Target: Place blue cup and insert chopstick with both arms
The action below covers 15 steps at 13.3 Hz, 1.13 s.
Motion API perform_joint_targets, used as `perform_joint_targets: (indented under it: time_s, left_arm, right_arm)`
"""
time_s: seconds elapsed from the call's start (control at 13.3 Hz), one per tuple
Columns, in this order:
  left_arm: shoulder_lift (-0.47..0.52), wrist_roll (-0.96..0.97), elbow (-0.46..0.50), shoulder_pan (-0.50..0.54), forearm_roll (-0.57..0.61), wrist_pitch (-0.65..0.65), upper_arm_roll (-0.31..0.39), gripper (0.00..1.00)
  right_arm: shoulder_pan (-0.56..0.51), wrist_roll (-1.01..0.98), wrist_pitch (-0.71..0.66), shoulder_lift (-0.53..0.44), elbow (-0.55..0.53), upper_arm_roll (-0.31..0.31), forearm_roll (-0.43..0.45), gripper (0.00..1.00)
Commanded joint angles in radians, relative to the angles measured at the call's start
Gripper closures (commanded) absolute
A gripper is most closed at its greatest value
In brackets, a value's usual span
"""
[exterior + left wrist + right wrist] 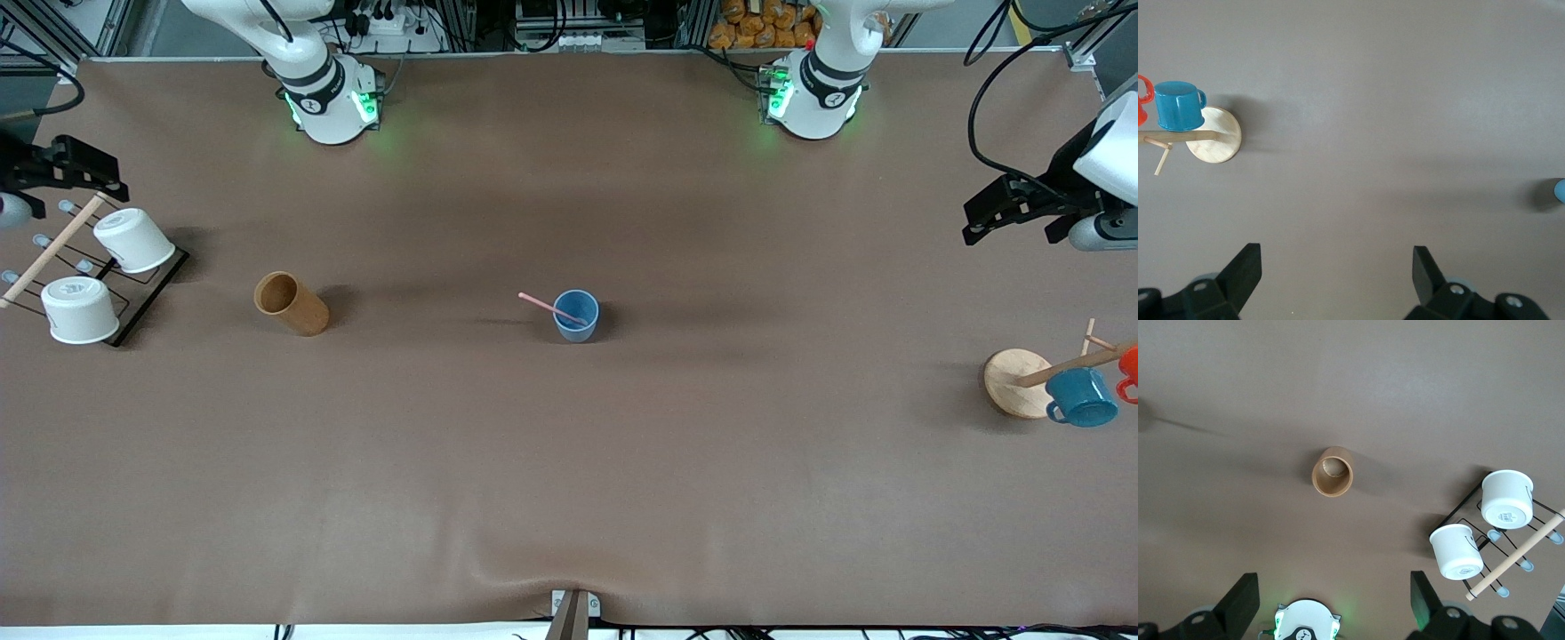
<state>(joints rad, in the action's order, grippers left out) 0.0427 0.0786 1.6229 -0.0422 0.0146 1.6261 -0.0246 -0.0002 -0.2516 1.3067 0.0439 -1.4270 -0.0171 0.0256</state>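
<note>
The light-blue cup (576, 316) stands upright near the middle of the table. The pale-pink chopstick (549, 308) leans inside it, with its free end sticking out toward the right arm's end. My left gripper (1018, 222) hangs open and empty high over the left arm's end of the table. In the left wrist view the left gripper (1335, 260) shows wide-apart fingers over bare table, and a sliver of the cup (1559, 191) shows at the edge. My right gripper (80, 173) hangs over the right arm's end. It (1333, 587) is open and empty too.
A brown cork cylinder (292, 304) stands upright toward the right arm's end. A wire rack (151, 298) there carries two white cups (133, 240). At the left arm's end a wooden mug tree (1013, 382) holds a teal mug (1081, 397) and an orange one (1129, 364).
</note>
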Motion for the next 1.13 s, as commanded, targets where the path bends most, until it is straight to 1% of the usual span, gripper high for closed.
perform_joint_targets:
  time_s: [0.0, 0.3, 0.45, 0.68, 0.83, 1.06]
  left_arm:
    - [-0.004, -0.02, -0.011, 0.01, -0.016, 0.001, -0.003, 0.0]
    - [-0.013, -0.022, -0.034, 0.01, -0.015, -0.003, -0.002, 0.0]
    - [-0.014, -0.022, -0.034, 0.01, -0.015, -0.006, -0.002, 0.0]
    - [-0.014, -0.059, -0.032, 0.008, -0.015, -0.021, -0.002, 0.0]
    - [-0.012, -0.063, -0.035, 0.008, -0.015, -0.032, -0.002, 0.0]
    - [-0.01, -0.063, -0.038, 0.008, -0.016, -0.038, -0.002, 0.0]
  right_arm:
    - [-0.024, -0.001, 0.02, -0.025, -0.03, 0.049, 0.011, 0.0]
    - [-0.017, -0.003, 0.031, -0.024, -0.032, 0.051, 0.014, 0.0]
    - [-0.026, -0.003, 0.048, -0.022, -0.05, 0.049, 0.014, 0.0]
    - [-0.024, 0.0, 0.049, -0.03, -0.036, 0.049, 0.016, 0.0]
    - [-0.02, 0.082, 0.042, -0.033, -0.029, 0.051, 0.016, 0.0]
    - [-0.029, 0.098, 0.033, -0.042, -0.029, 0.043, 0.014, 0.0]
